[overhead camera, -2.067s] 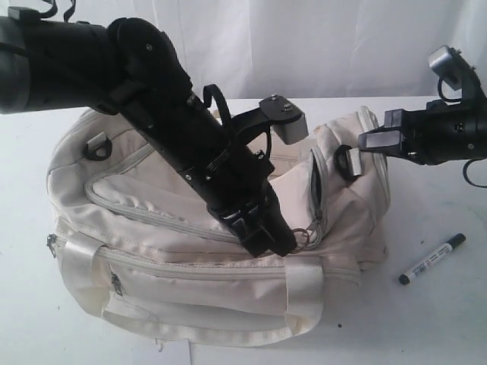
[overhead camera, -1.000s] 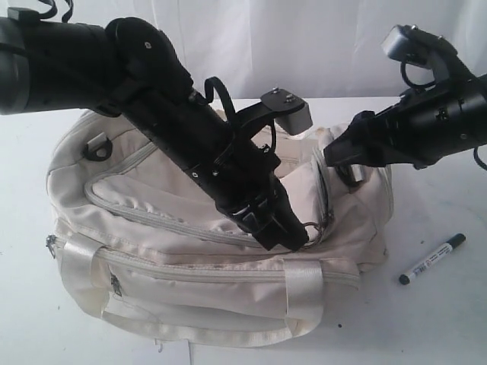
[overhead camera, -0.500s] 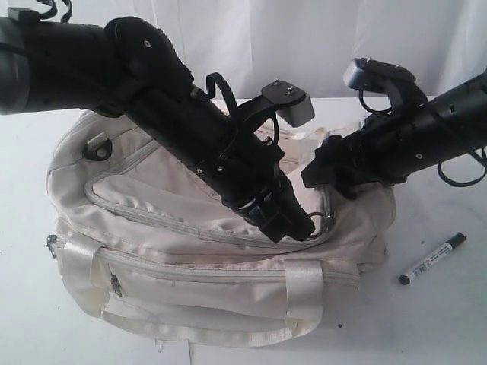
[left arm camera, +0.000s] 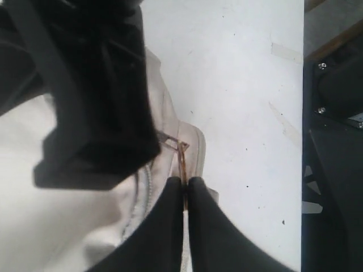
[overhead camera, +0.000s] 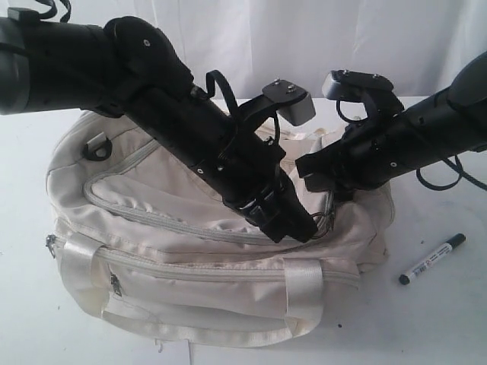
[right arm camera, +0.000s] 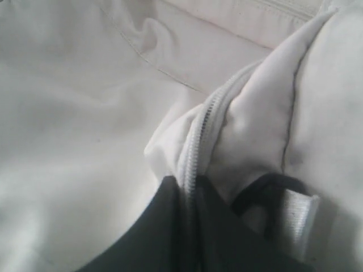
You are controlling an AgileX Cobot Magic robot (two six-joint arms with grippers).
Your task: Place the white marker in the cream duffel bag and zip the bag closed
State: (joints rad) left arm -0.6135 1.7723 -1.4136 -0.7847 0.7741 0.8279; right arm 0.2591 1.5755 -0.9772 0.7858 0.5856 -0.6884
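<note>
On the white worktop (overhead camera: 445,327), your cream duffel bag (overhead camera: 190,243) lies with its handles toward the near side, and both arms reach over its right end. Your left tool (overhead camera: 308,228) has its 2 fingers pressed together on the metal ring pull (left arm camera: 181,161), pinching the thin ring between the tips. Your right tool (overhead camera: 303,167) sits just beyond it, over the far right part of the bag's top. Its 2 fingers (right arm camera: 159,226) are clamped on the zipper edge (right arm camera: 198,136), with fabric bunched between them. The white marker (overhead camera: 434,259) lies on the worktop to the right of the bag, apart from it, its dark cap pointing far right.
</note>
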